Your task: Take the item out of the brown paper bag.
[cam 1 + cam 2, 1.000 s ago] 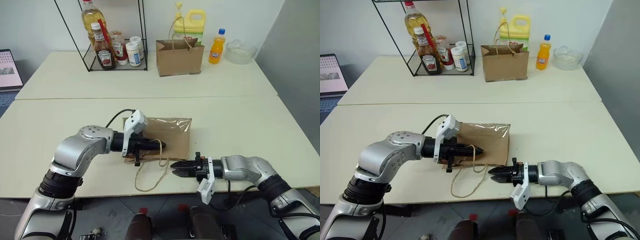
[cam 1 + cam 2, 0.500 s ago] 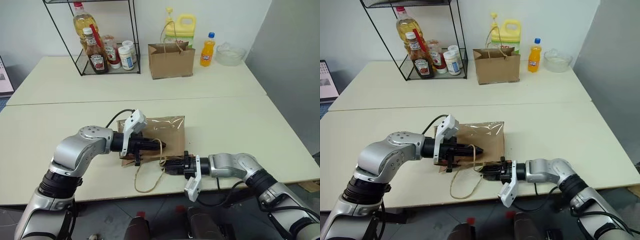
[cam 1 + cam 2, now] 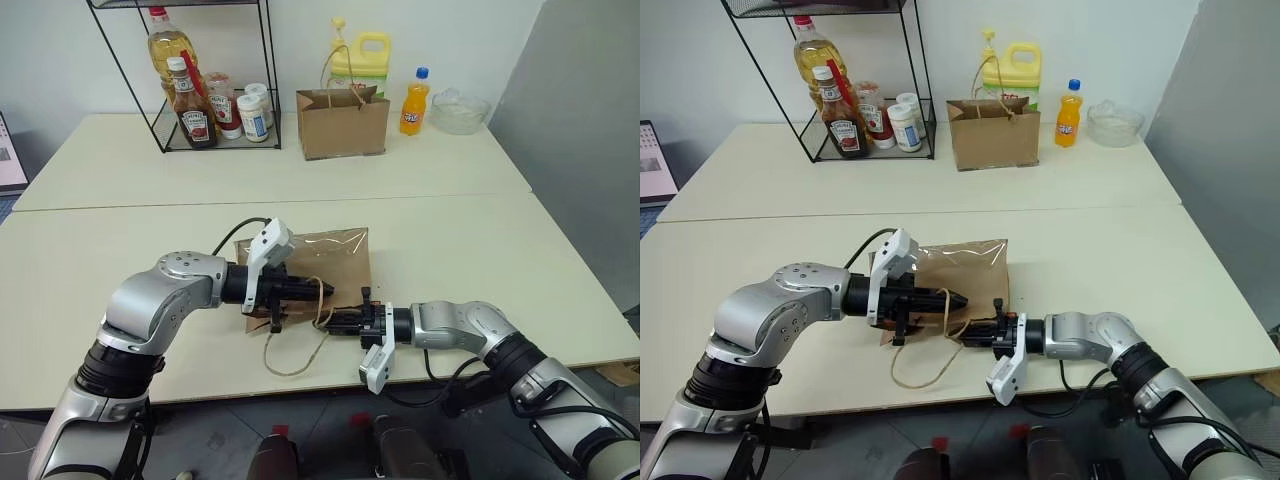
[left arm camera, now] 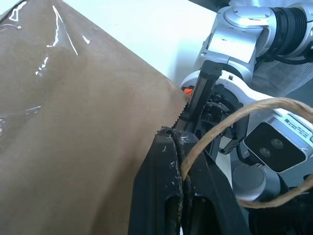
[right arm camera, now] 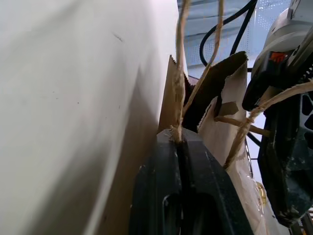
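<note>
The brown paper bag (image 3: 318, 268) is lying flat on the near table (image 3: 480, 270), its mouth facing the table's front edge and both grippers working at that mouth. The item is not visible; whether it is lying inside the bag cannot be told. The left gripper (image 3: 322, 292) is reaching in from the left over the bag's front part, its fingers (image 4: 168, 196) pressed fully together and pinching a twine handle of the bag between the fingertips. The right gripper (image 3: 335, 322) is coming in from the right just in front of the left one, its fingers (image 5: 181, 186) also closed tight, clamping the other twine handle at the fingertips. The loose loop of twine (image 3: 290, 358) is trailing below both grippers toward the table edge. Well beyond the grippers, on the far table (image 3: 130, 160), a second paper bag (image 3: 343, 122) is standing upright, with an orange soda bottle (image 3: 413, 101) beside it and a wire rack (image 3: 215, 90) holding sauce bottles.
</note>
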Robot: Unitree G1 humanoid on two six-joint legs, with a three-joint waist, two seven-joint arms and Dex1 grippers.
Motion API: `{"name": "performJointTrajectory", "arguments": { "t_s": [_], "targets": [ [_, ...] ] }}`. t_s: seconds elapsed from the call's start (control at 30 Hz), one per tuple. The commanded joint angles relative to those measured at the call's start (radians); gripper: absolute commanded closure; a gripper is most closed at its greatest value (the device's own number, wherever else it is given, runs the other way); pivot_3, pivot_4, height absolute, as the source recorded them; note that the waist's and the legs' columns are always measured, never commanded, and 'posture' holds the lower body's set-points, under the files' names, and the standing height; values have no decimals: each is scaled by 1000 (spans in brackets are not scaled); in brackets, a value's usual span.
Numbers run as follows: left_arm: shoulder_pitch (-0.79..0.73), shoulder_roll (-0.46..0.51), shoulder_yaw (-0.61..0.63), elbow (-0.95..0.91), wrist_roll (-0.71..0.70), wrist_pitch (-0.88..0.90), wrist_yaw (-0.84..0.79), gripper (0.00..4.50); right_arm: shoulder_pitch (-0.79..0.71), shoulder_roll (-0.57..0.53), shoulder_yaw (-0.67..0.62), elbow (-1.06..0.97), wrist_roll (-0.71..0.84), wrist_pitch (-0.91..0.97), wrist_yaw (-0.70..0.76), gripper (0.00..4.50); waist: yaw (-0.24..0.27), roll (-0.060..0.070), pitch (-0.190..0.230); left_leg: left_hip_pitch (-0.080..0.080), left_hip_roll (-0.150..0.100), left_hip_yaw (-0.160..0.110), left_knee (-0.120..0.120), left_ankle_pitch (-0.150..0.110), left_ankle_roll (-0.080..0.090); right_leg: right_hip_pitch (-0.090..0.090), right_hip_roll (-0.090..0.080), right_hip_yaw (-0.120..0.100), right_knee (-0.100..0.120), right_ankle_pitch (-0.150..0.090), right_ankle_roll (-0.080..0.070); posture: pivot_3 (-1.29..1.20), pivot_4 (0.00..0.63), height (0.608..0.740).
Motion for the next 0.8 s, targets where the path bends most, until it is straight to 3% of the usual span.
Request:
{"name": "performJointTrajectory", "arguments": {
  "t_s": [0.03, 0.43, 0.8],
  "targets": [
    [-23, 1, 42, 12, -11, -16, 5, 4500, 16, -8, 36, 52, -2, 21, 48, 4471, 0, 0, 0, 0, 0, 0, 0, 0, 0, 0, 0, 0, 0, 0, 0, 0, 150, 740],
    [-260, -95, 205, 182, -64, 23, 153, 4500, 47, -4, 38, 44, 95, 34, 146, 4471, 4, 0, 0, -2, 0, 0, -1, 0, 0, -1, 0, -1, -2, 0, 0, 0, 150, 740],
    [-389, -146, 291, 269, -91, 20, 226, 4500, 61, 2, 23, 84, 174, 82, 228, 4471, 5, 0, 0, -2, 0, -1, -2, 0, 0, 0, -1, -1, -2, 0, 0, 0, 150, 740]
  ]
}}
